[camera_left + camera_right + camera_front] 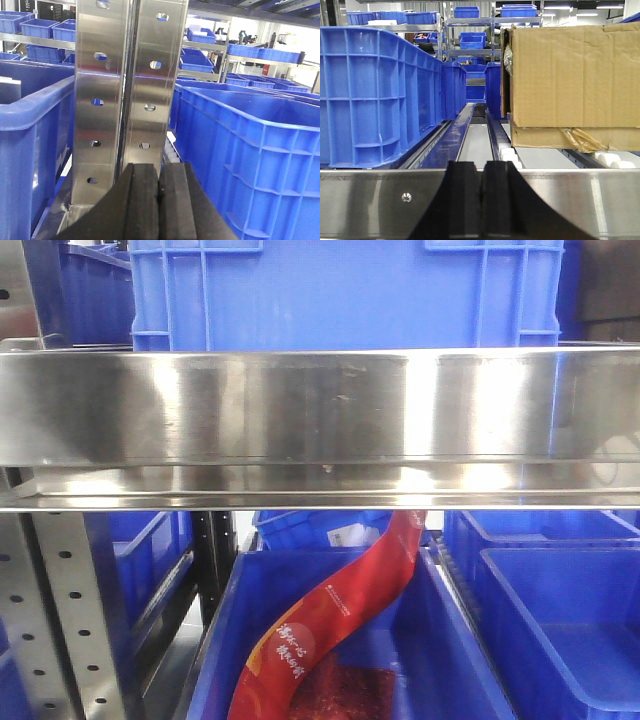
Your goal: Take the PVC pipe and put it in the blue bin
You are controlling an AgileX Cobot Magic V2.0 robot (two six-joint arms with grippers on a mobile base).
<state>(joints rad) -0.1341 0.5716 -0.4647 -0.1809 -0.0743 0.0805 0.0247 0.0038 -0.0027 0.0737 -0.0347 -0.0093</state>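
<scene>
The PVC pipe is out of view in every frame. My left gripper [158, 172] is shut, its black fingers pressed together with nothing between them, facing a perforated steel post [127, 95] between two blue bins. My right gripper [482, 170] is also shut and empty, held just in front of a steel shelf rail [380, 202]. A large blue bin [255, 150] stands right of the left gripper. The same blue bin [375, 95] sits on the shelf, left of and beyond the right gripper. Neither gripper shows in the front view.
A steel shelf beam [320, 420] spans the front view, with a blue crate [350, 290] on top. Below it a blue bin [445, 640] holds a red packet [340, 620]. A cardboard box [570, 80] rests on roller tracks [507, 152] at right.
</scene>
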